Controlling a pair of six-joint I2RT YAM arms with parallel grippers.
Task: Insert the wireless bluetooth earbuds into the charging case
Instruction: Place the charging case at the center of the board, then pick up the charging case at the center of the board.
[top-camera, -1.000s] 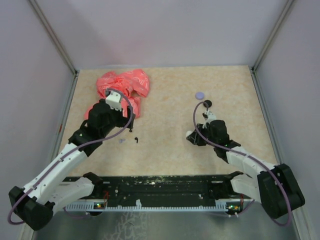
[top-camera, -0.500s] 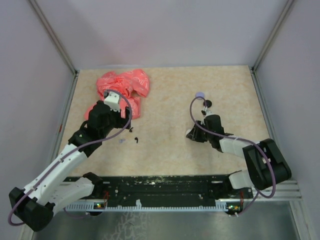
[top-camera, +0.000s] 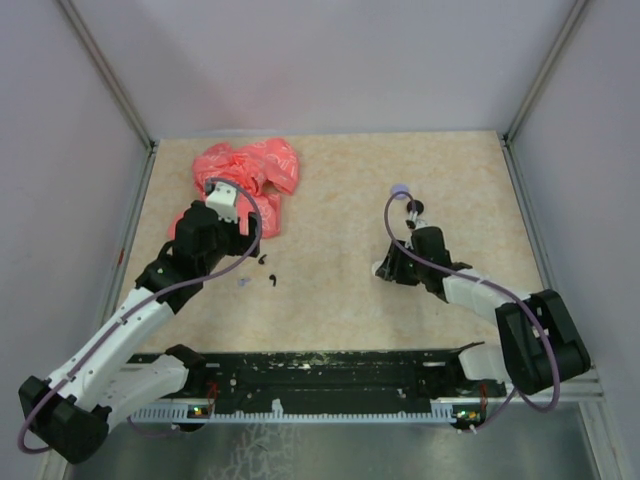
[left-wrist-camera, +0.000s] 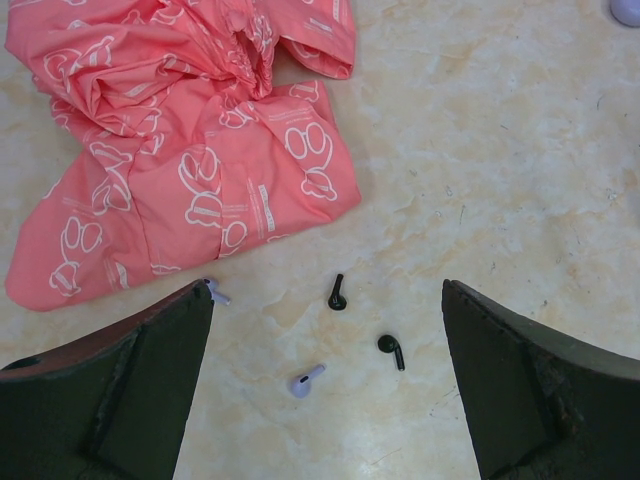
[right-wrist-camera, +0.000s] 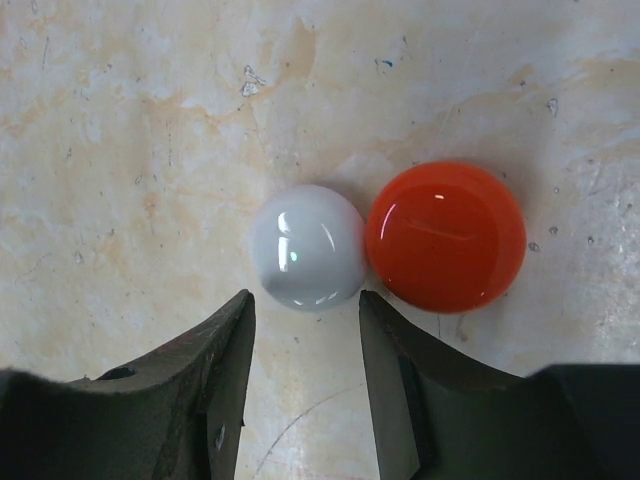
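Two black earbuds (left-wrist-camera: 337, 293) (left-wrist-camera: 392, 350) and a pale purple earbud (left-wrist-camera: 306, 380) lie loose on the table between the fingers of my left gripper (left-wrist-camera: 325, 400), which is open and hovers above them. A second pale purple bud (left-wrist-camera: 216, 293) peeks out beside the left finger (left-wrist-camera: 150, 380). In the top view the buds (top-camera: 272, 280) lie just right of the left gripper (top-camera: 242, 262). My right gripper (right-wrist-camera: 305, 320) is open, just short of a glossy white round dome (right-wrist-camera: 306, 246) that touches a red round dome (right-wrist-camera: 445, 237). No open charging case shows.
A crumpled pink printed bag (top-camera: 243, 178) lies at the back left, close to the left gripper; it also shows in the left wrist view (left-wrist-camera: 190, 140). A pale purple disc (top-camera: 400, 189) and a black disc (top-camera: 417, 208) lie behind the right gripper (top-camera: 388, 270). Walls enclose the table.
The right arm's elbow has swung inward and forward while its gripper stayed near the white dome. The left arm has hardly moved.
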